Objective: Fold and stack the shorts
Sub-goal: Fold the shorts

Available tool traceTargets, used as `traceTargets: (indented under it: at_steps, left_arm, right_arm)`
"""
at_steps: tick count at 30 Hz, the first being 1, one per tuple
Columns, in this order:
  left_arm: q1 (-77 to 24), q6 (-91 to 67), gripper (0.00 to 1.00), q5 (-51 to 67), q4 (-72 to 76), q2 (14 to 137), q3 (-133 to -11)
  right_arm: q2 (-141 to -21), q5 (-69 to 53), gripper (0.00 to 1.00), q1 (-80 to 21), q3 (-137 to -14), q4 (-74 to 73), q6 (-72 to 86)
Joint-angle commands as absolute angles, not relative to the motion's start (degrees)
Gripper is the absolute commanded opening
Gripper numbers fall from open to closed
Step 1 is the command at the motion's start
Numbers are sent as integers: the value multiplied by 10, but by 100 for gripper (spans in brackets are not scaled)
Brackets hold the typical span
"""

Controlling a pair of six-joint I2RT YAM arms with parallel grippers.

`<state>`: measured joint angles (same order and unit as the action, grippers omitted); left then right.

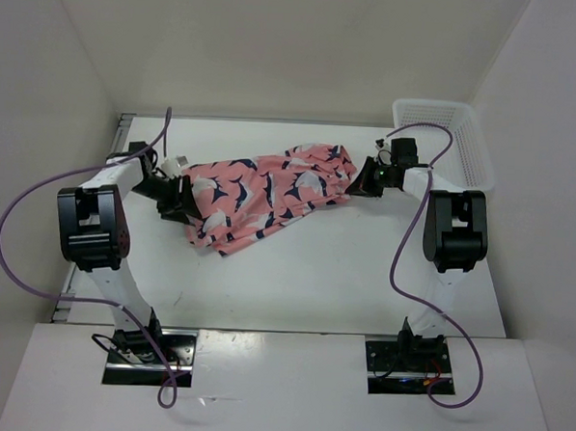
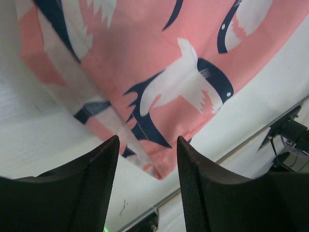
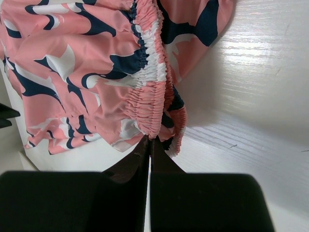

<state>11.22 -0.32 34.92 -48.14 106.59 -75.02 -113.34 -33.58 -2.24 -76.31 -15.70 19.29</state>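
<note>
A white mesh basket [image 1: 445, 137] stands at the far right corner of the bench [image 1: 323, 285], just behind the right arm and well apart from the cloth. Purple cables [image 1: 15, 222] loop off both arms, the left one swinging wide past the bench edge. Nothing lies between the two arms except the shorts [image 1: 265, 197], spread across the middle of the bench. The left claw [image 1: 178, 202] sits at their left end with its fingers [image 2: 99, 174] plainly apart. A corner of the leg hem shows in the gap beyond the tips, but nothing is clamped, and I cannot tell if a finger brushes the fabric. The right claw [image 1: 359, 184] is pressed together, its tips meeting at the gathered elastic waistband [image 3: 150, 108] and pinching its lower edge. The fabric there is raised enough to cast a shadow on the bench. Seen from above, the shorts' long axis runs from near left to far right, waistband toward the right claw, leg hems toward the left claw.
</note>
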Motion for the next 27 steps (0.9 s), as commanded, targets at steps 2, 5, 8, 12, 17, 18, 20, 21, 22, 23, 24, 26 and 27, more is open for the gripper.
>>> traceTargets:
  at_steps: [2,5,8,12,17,18,20,21,22,23,24,26,27]
  left_arm:
    - [91,0,59,348,-411,1092,-762]
    - [85,0,60,337,-403,1118,-762]
    - [73,0,60,304,-397,1134,-762]
    - [73,0,60,287,-387,1141,-762]
    - [62,0,61,305,-387,1129,-762]
    - [62,0,62,337,-387,1129,-756]
    - [55,0,62,375,-393,1129,-756]
    - [48,0,62,397,-393,1123,-756]
    - [48,0,62,443,-398,1110,-750]
    - [42,0,62,468,-398,1100,-750]
    - [42,0,62,504,-398,1076,-741]
    - [36,0,61,519,-398,1056,-731]
    - [36,0,56,519,-398,1056,-731]
  right_arm:
    - [-1118,-331,0,-27,-768,-165,179]
    - [-1118,-331,0,-27,-768,-165,179]
    - [-1118,-331,0,-27,-768,-165,179]
    - [-1113,-331,0,-27,-768,-165,179]
    - [-1113,-331,0,-27,-768,-165,179]
    - [-1113,-331,0,-27,-768,-165,179]
    - [-1113,-331,0,-27,-768,-165,179]
    - [-1113,-331,0,-27,-768,-165,179]
    - [-1113,-331,0,-27,-768,-165,179]
    - [-1113,-331,0,-27,-768,-165,179]
    - [-1113,-331,0,-27,-768,-165,179]
    - [-1113,-331,0,-27,-763,-165,179]
    - [-1113,-331,0,-27,-763,-165,179]
